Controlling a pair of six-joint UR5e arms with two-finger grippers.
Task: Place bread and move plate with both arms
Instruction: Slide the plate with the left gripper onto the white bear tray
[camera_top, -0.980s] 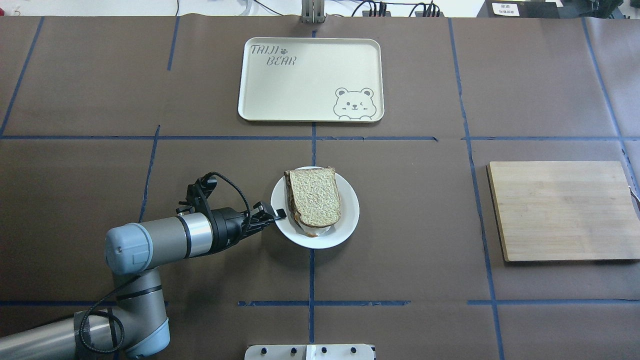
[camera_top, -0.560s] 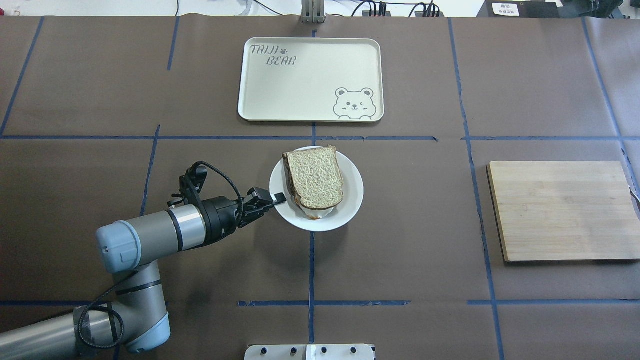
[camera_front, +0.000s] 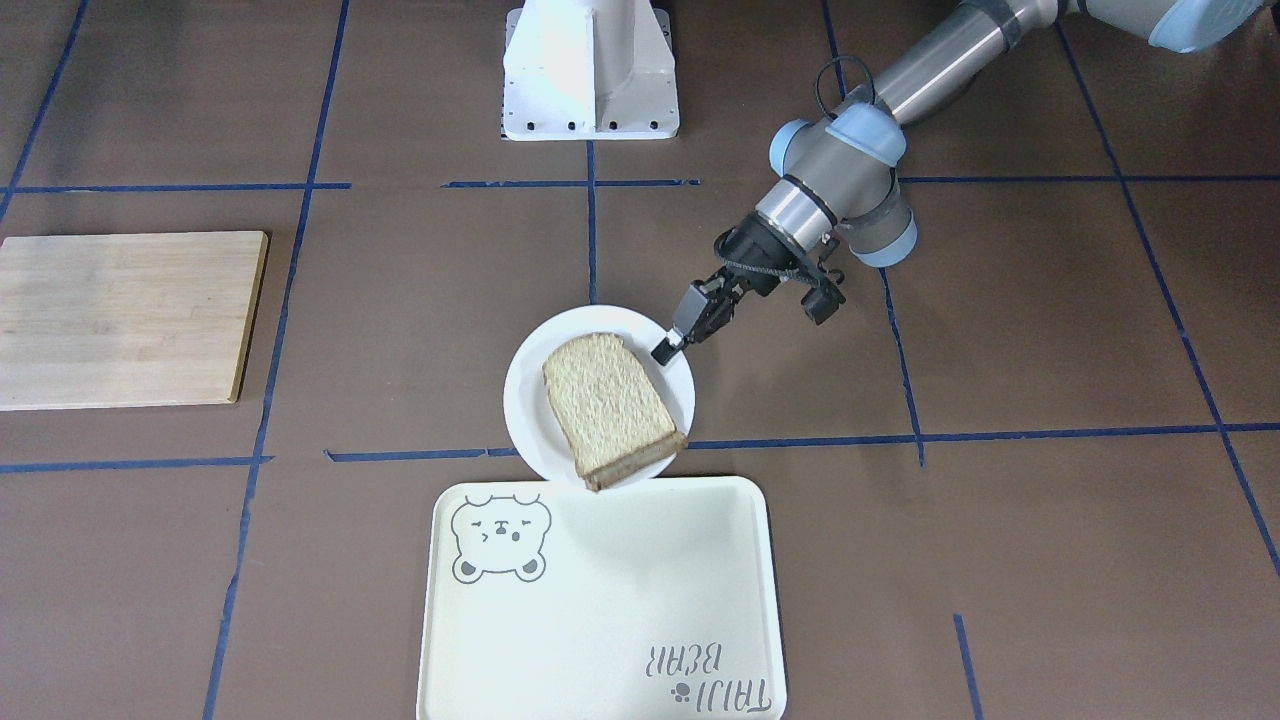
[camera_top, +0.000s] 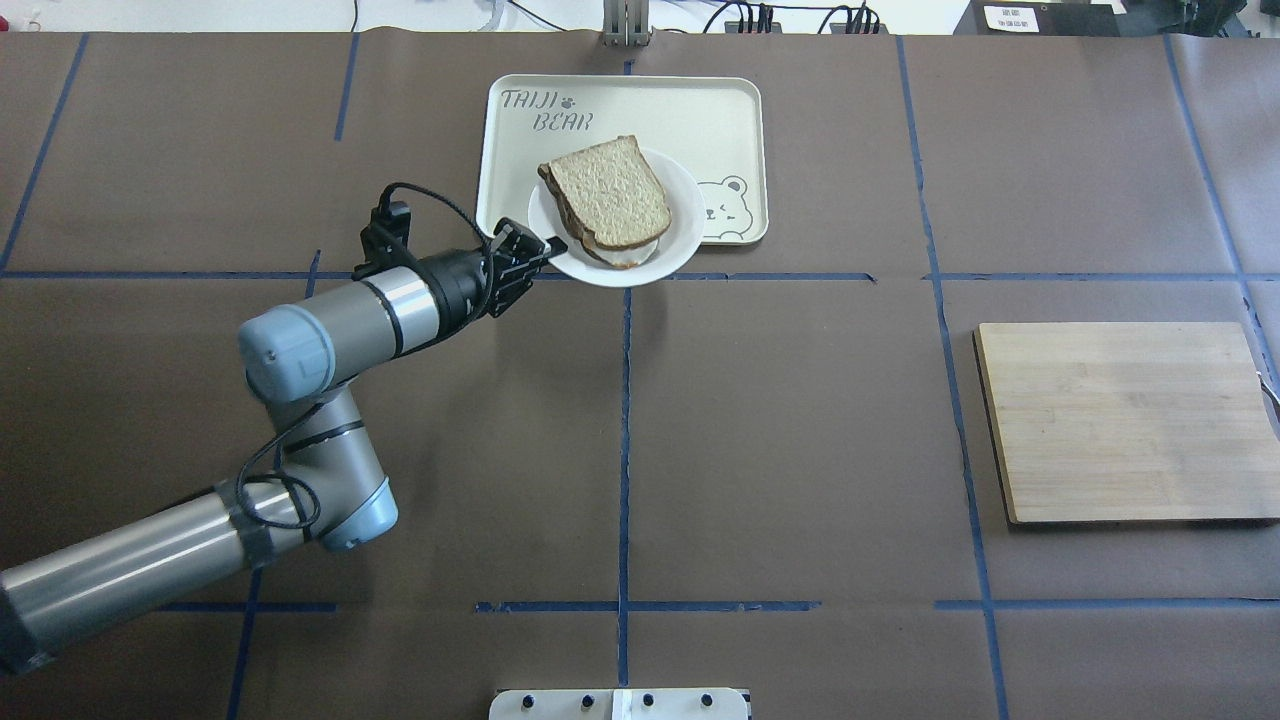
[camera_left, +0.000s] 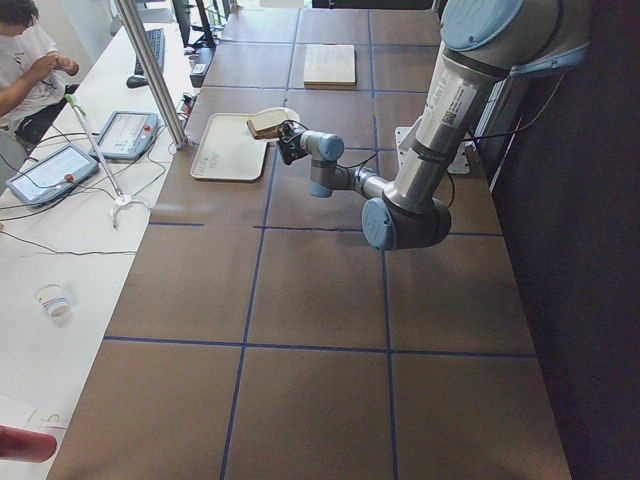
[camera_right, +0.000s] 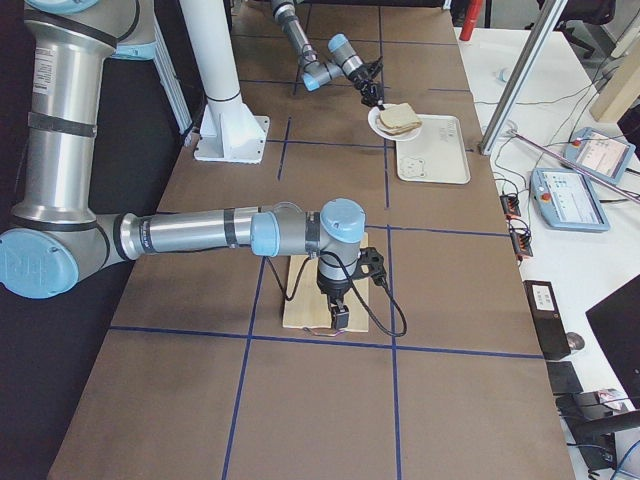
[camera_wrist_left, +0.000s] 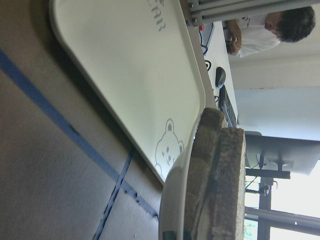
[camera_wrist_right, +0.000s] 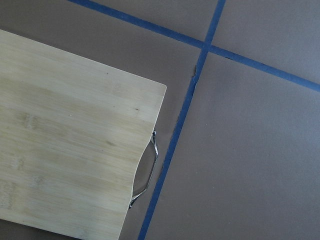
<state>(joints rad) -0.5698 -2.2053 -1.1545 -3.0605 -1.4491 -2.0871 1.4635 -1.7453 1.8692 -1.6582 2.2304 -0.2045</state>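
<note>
The white plate (camera_top: 676, 238) carries the speckled tan bread (camera_top: 610, 190), which lies on top of another slice with egg white showing under it. My left gripper (camera_top: 549, 246) is shut on the plate's left rim and holds it raised over the near edge of the bear tray (camera_top: 620, 100). In the front-facing view the gripper (camera_front: 665, 350) pinches the rim of the plate (camera_front: 528, 400) and the bread (camera_front: 605, 405) overhangs the tray's edge. The left wrist view shows the plate rim (camera_wrist_left: 172, 200) and the bread (camera_wrist_left: 220, 175) edge-on. My right gripper (camera_right: 340, 318) hangs over the cutting board; I cannot tell its state.
The cream bear tray (camera_front: 600, 600) lies at the far middle of the table. A wooden cutting board (camera_top: 1125, 420) with a metal handle (camera_wrist_right: 145, 175) lies on the right. The white pedestal base (camera_front: 590, 70) stands at the robot's side. Operators' desks flank the far edge.
My left arm has lifted the plate with the bread off the table's middle and carried it away from the robot, to above the tray's near edge.
</note>
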